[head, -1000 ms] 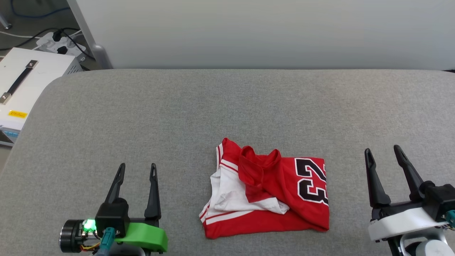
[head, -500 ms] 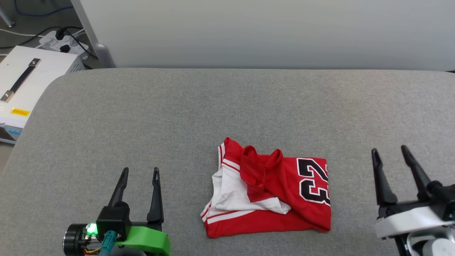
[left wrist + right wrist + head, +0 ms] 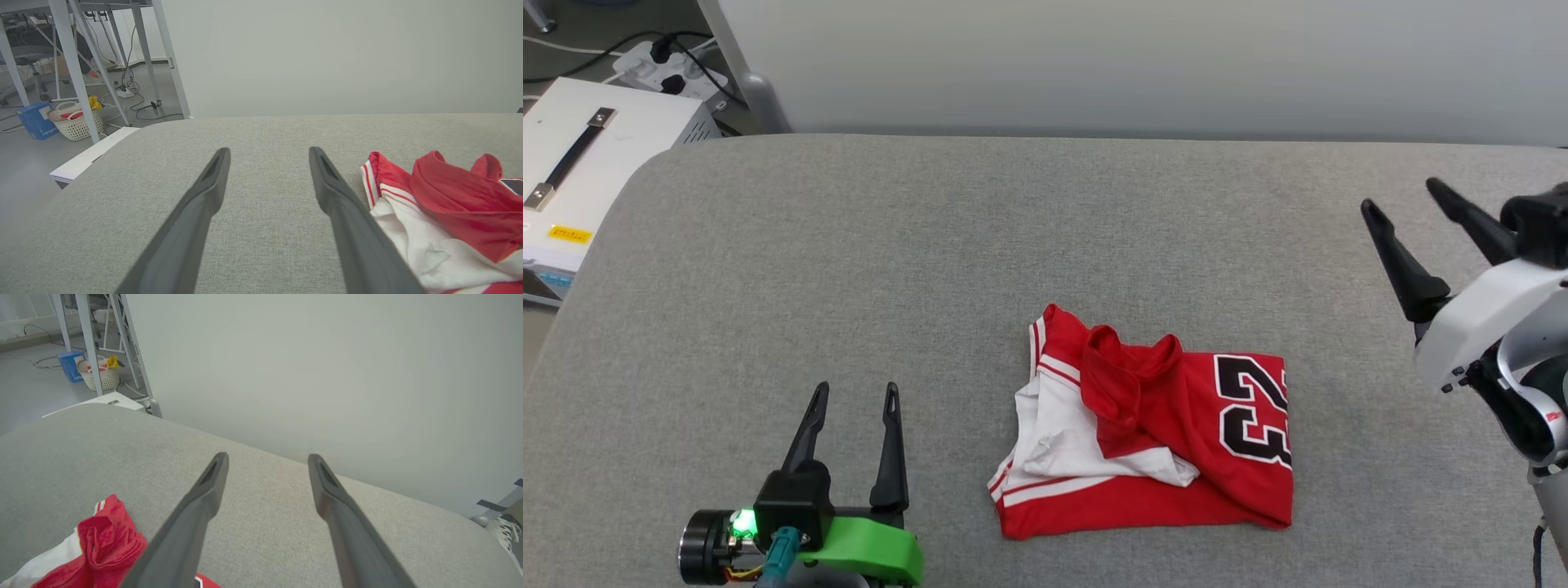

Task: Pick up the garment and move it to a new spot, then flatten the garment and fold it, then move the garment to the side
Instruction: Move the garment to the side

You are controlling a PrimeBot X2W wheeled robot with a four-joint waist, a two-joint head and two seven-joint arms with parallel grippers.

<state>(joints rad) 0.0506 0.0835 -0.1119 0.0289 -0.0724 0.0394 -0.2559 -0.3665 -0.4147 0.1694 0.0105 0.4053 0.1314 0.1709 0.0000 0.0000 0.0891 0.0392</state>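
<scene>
The garment (image 3: 1152, 433) lies on the grey padded table (image 3: 849, 245), toward the near edge and a little right of centre in the head view. It is a loose, uneven bundle rather than a flat fold. A red body panel is uppermost, with the neckline bunched in a ridge on top and a white sleeve section with red-and-white striped trim exposed on its left part. Black, white-outlined numerals "23" sit on its right side, turned sideways to the robot. Nothing is touching it. The left gripper (image 3: 858, 386) is to the garment's left, near the front edge of the table, with its fingers pointing away from the robot. The two fingers stand wide apart with only bare cloth surface between them — nothing is held. In the left wrist view the bundle lies just beside the right-hand finger; contact there cannot be confirmed. The right gripper (image 3: 1401, 194) is at the right side of the table, farther back than the garment and well apart from it. It is canted so that its fingers lean up and leftward in the head view, and they are likewise spread and empty. Off the table's left end stand a white box (image 3: 580, 180) with a black strap handle and a power strip (image 3: 658, 61) on the floor. A pale wall panel (image 3: 1135, 65) runs behind the far edge.
</scene>
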